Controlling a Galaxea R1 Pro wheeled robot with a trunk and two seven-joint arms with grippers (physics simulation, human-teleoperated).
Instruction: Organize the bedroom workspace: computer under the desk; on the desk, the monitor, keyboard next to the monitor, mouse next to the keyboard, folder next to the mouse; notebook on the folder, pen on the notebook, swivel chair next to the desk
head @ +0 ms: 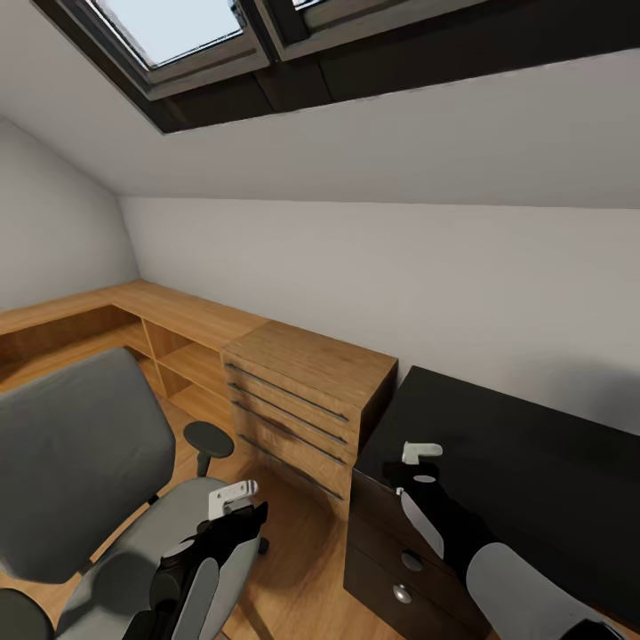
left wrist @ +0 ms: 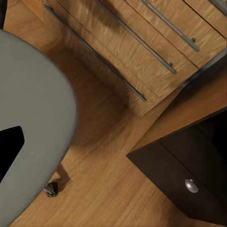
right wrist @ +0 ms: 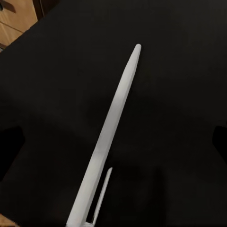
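**A:** Closest to us is our own right arm, low at the right of the head view, with the right gripper (head: 418, 455) over the near corner of the desk (head: 533, 462). What is in it?

**B:** Nothing. In the right wrist view we see the white stick running out along the fingers, clip end toward the camera and tip pointing away, on the black desk top. So we take the right claw as open, its fingers wide apart on either side of the pen.

**A:** Then the big things. The desk first?

**B:** Yes, its black top fills the lower right of the head view, with the black drawer unit (head: 400, 560) under its near corner and two round knobs on the fronts. Just beside it on the left stands the light wooden dresser (head: 302, 400) with long metal handles, and a low wooden shelf (head: 133, 329) runs along the wall behind.

**A:** And the swivel chair (head: 80, 471)?

**B:** At the lower left, grey back and seat, one black armrest toward the dresser. It stands near the desk with a strip of wooden floor (left wrist: 109, 189) between them.

**A:** Our left gripper (head: 233, 498)?

**B:** It hangs over the chair seat's edge. Whether it is released or clenched, we cannot tell.
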